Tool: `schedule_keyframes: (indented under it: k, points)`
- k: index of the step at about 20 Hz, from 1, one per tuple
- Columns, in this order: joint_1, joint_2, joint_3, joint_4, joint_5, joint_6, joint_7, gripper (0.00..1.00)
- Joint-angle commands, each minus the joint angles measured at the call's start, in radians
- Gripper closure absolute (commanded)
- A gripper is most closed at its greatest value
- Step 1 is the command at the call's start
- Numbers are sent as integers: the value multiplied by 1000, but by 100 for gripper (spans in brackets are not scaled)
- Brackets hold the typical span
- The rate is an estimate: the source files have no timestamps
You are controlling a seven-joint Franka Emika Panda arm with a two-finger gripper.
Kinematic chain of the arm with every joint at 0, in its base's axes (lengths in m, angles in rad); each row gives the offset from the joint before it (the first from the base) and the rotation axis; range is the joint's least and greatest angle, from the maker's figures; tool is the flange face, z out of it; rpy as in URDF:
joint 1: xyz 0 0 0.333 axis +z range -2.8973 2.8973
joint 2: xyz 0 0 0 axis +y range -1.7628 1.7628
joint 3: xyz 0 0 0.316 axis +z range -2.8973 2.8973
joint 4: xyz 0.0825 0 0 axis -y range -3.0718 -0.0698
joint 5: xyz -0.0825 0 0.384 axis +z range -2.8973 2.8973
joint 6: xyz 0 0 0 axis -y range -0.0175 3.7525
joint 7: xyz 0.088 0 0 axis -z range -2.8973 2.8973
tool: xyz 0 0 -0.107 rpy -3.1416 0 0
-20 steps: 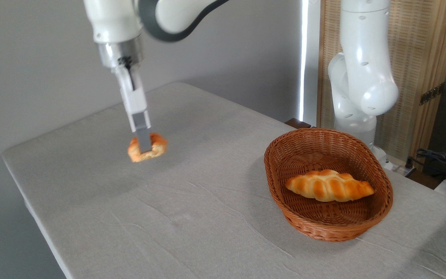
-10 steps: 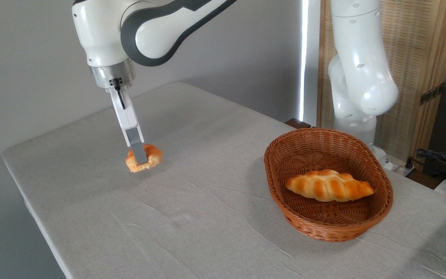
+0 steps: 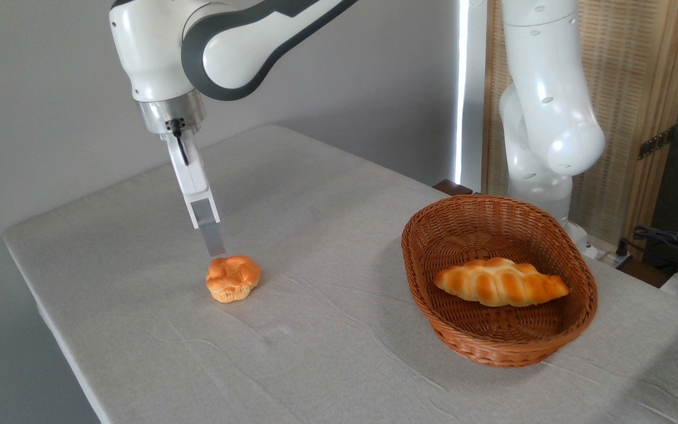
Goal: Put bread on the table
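The bread (image 3: 233, 278), a small round golden bun with a knotted top, sits upright on the light grey table (image 3: 315, 330), left of centre. My gripper (image 3: 216, 250) hangs just above and behind its left edge, holding nothing. I see the gripper side-on, so one finger (image 3: 212, 232) hides the other. The bun lies free of the gripper.
A brown oval wicker basket (image 3: 574, 318) stands on the right of the table with a longer braided loaf (image 3: 499, 281) inside. The arm's white base (image 3: 542, 129) rises behind the basket. Cables (image 3: 674, 244) lie at the far right edge.
The gripper carried the bun downward, then let it go. The bun now rests on the cloth slightly right of and below where it was held, turned upright. The gripper is now lower than it was at first.
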Motion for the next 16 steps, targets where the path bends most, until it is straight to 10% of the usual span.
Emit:
schedule_keyframes:
  k: [1,7,16]
  points:
    - [59,-90,12,12,11,-12,-34,0]
    - [396,-189,-146,81,3,-188,-95,0]
    - [444,-189,-119,157,8,-291,-88,0]
